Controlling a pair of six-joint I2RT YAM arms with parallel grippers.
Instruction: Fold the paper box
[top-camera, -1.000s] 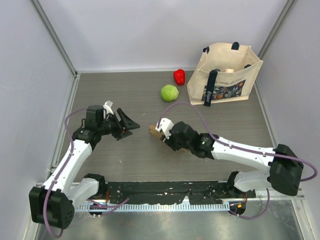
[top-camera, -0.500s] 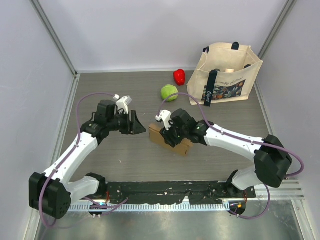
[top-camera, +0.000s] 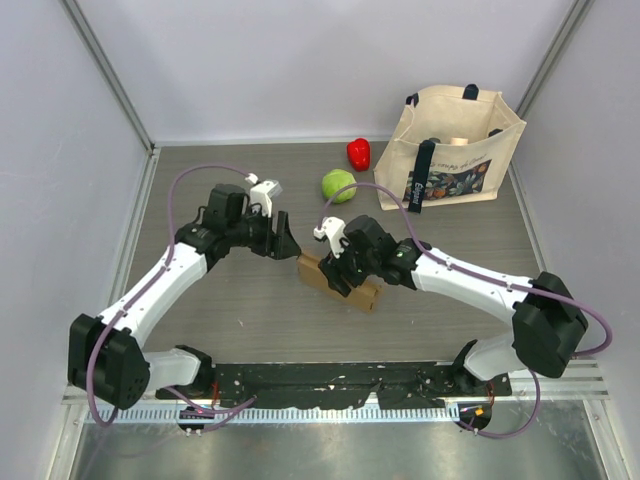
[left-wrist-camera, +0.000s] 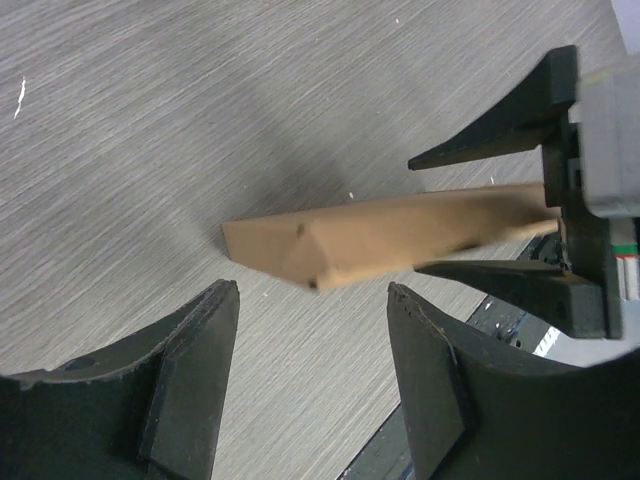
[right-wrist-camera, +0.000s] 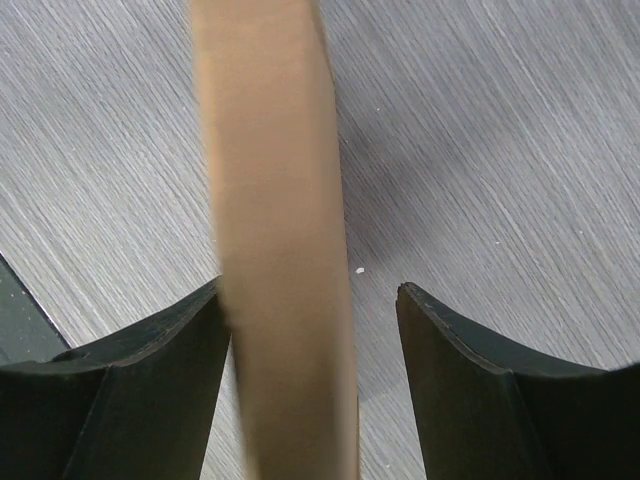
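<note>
At the table's middle: we saw the paper box (left-wrist-camera: 380, 235), a slim brown slab, on the table (top-camera: 250, 320).
Right gripper (right-wrist-camera: 310, 295): it straddled the box, fingers spread, one seemingly against the box's side and a gap at the other; nothing clamped.
Left gripper (left-wrist-camera: 312, 290): fingers spread apart, empty, just short of the box's end facing it.
Back right corner: we noted a tote bag (top-camera: 455, 150).

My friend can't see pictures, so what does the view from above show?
A flat brown cardboard box is at the middle of a grey table; the right gripper, jaws open, straddles it, and the open left gripper faces its end. Behind lie a round green object, a red pepper and a beige canvas tote bag.
</note>
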